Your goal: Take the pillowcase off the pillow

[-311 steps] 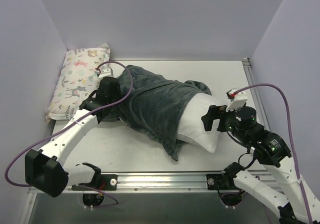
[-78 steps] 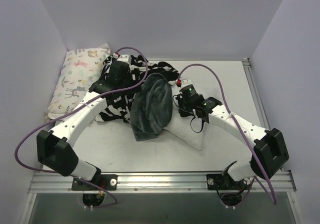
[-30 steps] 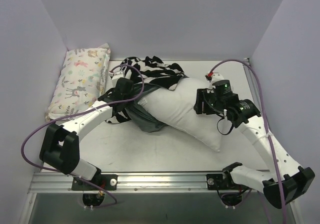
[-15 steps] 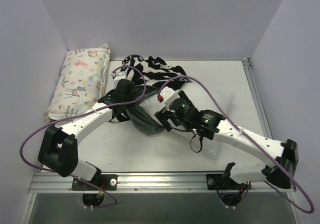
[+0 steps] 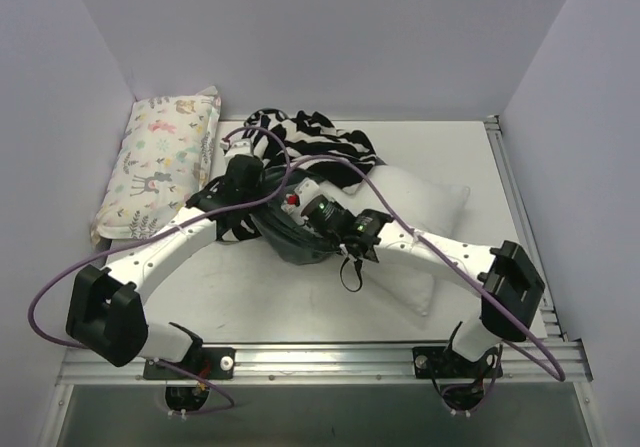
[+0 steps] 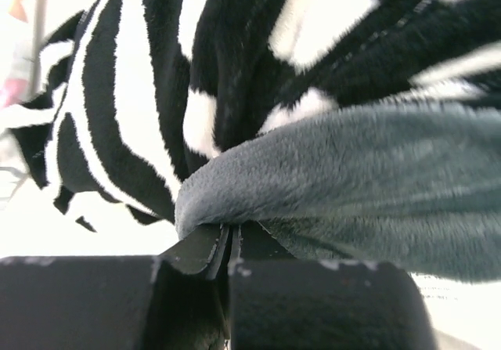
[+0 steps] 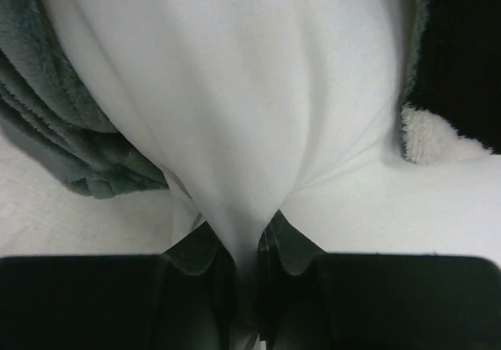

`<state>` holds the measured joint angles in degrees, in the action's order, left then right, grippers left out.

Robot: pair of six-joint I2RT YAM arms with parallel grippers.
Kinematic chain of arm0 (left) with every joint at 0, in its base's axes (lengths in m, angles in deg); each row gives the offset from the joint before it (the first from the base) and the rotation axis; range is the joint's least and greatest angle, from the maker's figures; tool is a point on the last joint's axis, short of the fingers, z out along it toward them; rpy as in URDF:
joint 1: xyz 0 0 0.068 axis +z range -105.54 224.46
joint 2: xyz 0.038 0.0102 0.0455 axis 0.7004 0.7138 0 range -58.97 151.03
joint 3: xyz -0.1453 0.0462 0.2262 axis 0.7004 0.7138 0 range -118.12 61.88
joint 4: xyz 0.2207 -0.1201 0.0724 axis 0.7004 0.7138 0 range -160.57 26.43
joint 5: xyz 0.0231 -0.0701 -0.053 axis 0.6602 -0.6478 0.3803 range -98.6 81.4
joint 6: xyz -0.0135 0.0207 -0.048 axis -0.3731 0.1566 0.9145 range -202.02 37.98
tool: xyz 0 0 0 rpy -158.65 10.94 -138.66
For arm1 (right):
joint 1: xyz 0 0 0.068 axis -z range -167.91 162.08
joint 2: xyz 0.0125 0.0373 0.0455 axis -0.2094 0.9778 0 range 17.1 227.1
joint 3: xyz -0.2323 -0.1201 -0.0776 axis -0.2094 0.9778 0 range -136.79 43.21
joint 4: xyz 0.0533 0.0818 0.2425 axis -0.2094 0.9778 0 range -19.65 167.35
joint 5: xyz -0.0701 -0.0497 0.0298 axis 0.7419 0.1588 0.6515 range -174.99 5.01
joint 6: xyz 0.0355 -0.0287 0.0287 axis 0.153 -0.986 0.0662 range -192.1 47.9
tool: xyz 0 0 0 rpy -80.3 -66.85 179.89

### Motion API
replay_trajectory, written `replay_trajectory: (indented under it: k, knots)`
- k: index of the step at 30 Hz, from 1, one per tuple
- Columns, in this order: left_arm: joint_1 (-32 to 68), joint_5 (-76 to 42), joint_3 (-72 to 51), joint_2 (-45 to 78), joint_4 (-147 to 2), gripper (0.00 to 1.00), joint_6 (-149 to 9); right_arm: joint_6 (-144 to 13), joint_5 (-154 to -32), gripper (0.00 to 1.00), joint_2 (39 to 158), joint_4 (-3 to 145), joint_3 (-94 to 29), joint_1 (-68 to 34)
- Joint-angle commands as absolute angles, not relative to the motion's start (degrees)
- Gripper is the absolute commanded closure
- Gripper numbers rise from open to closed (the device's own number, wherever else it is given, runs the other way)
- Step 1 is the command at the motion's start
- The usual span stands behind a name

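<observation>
The pillowcase (image 5: 305, 139) lies bunched at the back centre, zebra-striped outside, with its grey inner face (image 5: 290, 245) turned out towards the front. The white pillow (image 5: 425, 205) sticks out of it to the right. My left gripper (image 5: 258, 199) is shut on a fold of the grey pillowcase fabric (image 6: 352, 178), with zebra stripes (image 6: 141, 131) just behind it. My right gripper (image 5: 302, 217) reaches in from the right and is shut on a pinch of the pillow's white cloth (image 7: 235, 92). Grey pillowcase fabric (image 7: 70, 131) lies at its left. The pillow's left end is hidden under arm and fabric.
A smaller pastel animal-print pillow (image 5: 160, 162) lies along the left wall. Pale walls close in the table on the left, back and right. A metal rail (image 5: 330, 359) runs along the near edge. The right forearm (image 5: 440, 257) lies across the pillow.
My right arm has swung left across the pillow to the pillowcase's mouth. Its jaws were open and have closed on the white cloth. The left gripper has kept its hold.
</observation>
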<state>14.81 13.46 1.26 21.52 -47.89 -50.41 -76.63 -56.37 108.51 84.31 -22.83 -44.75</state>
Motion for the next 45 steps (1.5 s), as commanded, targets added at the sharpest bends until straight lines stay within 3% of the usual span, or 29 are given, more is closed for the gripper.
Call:
replay_trajectory:
  k: [1,7,9,12,15,16,17,20,24,29,32,33,35,36,39,45]
  knots:
    - [14.66,15.13,-3.15,16.01,-43.16,1.0,-53.81,-74.3,-67.62,1.0,100.17,93.78,-31.22,-44.08]
    - [13.17,18.55,-11.14,4.86,-37.44,0.98,-56.88,-67.71,-88.73,1.0,87.16,100.85,-44.13,-42.77]
    - [12.73,18.82,-15.88,2.82,-37.34,0.94,-57.85,-62.8,-98.23,1.0,84.95,101.02,-46.0,-37.07]
    - [12.46,16.99,-22.72,6.13,-37.69,0.82,-59.16,-55.0,-108.96,1.0,85.91,100.5,-45.13,-23.49]
    - [12.55,14.61,-25.91,14.12,-37.61,0.62,-59.35,-48.57,-120.09,1.0,89.94,95.95,-37.07,-10.83]
    - [12.55,12.77,-27.05,16.16,-37.7,0.55,-59.0,-45.41,-121.11,1.0,91.18,92.53,-34.78,-8.77]
    - [12.47,11.71,-27.32,17.83,-37.7,0.42,-58.73,-44.51,-121.81,1.0,94.49,91.45,-33.1,-6.83]
    - [12.38,8.11,-26.8,22.15,-39.27,0.27,-57.94,-45.11,-119.29,1.0,101.0,88.72,-27.21,-4.09]
    - [12.03,4.24,-25.22,20.5,-44.18,0.18,-58.38,-44.85,-113.92,1.0,108.4,84.94,-24.29,-4.0]
    - [6.06,7.91,-20.59,15.67,-44.02,0.15,-59.26,-44.5,-103.2,1.0,114.38,85.81,-29.03,-3.82]
    - [4.03,10.91,-15.3,11.19,-46.29,0.14,-58.04,-45.02,-100.22,0.82,115.01,87.31,-32.72,-3.74]
    - [3.94,10.39,-11.19,10.21,-47.09,0.13,-57.59,-45.46,-99.94,0.63,115.01,88.1,-33.78,-3.82]
    - [3.94,10.12,-8.35,9.07,-48.94,0.12,-57.41,-45.82,-97.58,0.47,114.05,89.77,-36.84,-4.0]
    - [3.94,10.12,-6.6,9.5,-49.03,0.12,-57.41,-46.86,-96.08,0.33,113.52,91.08,-37.99,-4.87]
    - [3.94,8.63,-4.74,11.43,-50.87,0.12,-58.55,-48.71,-90.47,0.19,111.15,95.29,-43.18,-6.63]
    - [5.51,0.56,0.35,14.51,-57.99,0.11,-60.05,-51.09,-86.67,0.09,104.38,99.79,-48.11,-8.57]
